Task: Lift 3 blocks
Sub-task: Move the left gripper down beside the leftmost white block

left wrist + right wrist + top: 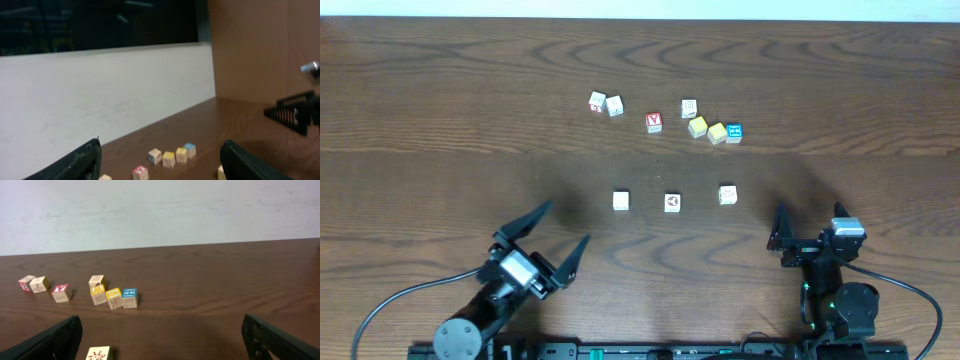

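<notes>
While both arms are high at near edge, I log step one: approach, no lift begun. Left gripper (pixel 567 223) jaws spread wide, nothing between. Right gripper (pixel 808 222) likewise released, empty. Beyond them, three cream cubes in row, all resting on table (pixel 440 120): plain-topped cube (pixel 621 201), round-mark cube (pixel 672 203), speckled cube (pixel 727 194). Farther back, red-letter cube (pixel 654 122), yellow cubes (pixel 697 127), blue cube (pixel 734 132): leave alone. Next move, my read: reach forward, straddle one cream cube, clamp, raise.

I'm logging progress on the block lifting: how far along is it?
Done: nothing; the plain block, round-mark block and speckled block sit in a row on the table. In hand: nothing; the left gripper and right gripper are open, empty, short of the row. Left: all three lifts.
</notes>
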Motion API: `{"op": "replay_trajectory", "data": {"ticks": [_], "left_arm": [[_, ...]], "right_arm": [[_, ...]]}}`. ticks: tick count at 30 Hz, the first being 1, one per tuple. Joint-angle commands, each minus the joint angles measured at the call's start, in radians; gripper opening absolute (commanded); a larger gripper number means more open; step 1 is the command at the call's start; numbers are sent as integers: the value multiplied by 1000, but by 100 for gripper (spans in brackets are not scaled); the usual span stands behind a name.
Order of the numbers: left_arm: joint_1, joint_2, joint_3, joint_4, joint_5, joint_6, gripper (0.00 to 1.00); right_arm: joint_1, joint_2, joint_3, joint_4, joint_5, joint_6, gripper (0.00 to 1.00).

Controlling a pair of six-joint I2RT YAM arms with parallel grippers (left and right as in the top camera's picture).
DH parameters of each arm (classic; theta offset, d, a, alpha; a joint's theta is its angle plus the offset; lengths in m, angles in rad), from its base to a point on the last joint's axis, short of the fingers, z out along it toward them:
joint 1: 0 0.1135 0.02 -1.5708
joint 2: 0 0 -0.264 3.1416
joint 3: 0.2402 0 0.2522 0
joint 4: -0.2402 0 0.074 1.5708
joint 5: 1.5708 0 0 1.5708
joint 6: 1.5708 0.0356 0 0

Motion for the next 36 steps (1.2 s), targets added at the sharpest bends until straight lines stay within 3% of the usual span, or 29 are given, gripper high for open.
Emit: {"op": "replay_trajectory", "data": {"ticks": [1,6,11,15,17,21,24,27,30,31,32,36], "left_arm": [[4,54,176,-77,-97,-26,76],[4,362,570,-586,-180,-5,76],[3,681,872,-981,23,2,76],[2,837,925,-1038,9,-2,76],[-3,909,953,-1118,-103,-71,76],[-90,1056,1013,-1316,-360,-86,76],[-199,1139,1018,-1383,-642,-270,76],[-295,1195,1017,-1387,-808,-419,76],[-362,1251,1015,-1336,-832,-504,76],[-377,1272,1014,-1328,-827,-531,93],[-390,1292,1011,-1313,-811,-535,93],[-417,1398,1009,-1264,-678,-375,95]], "right_arm": [[-13,-6,-2,-4,13,-6,99],[-13,-6,-2,-4,13,-6,99],[-13,-6,-2,-4,13,-6,99],[-13,-6,-2,-4,13,-6,99],[-13,-6,-2,-4,13,-6,99],[-13,-6,-2,-4,13,-6,99],[-13,-6,-2,-4,13,-6,99],[-13,-6,-2,-4,13,-6,99],[-13,-6,-2,-4,13,-6,99],[-13,-6,-2,-4,13,-6,99],[-13,-6,-2,-4,13,-6,99],[-13,-6,-2,-4,13,-6,99]]}}
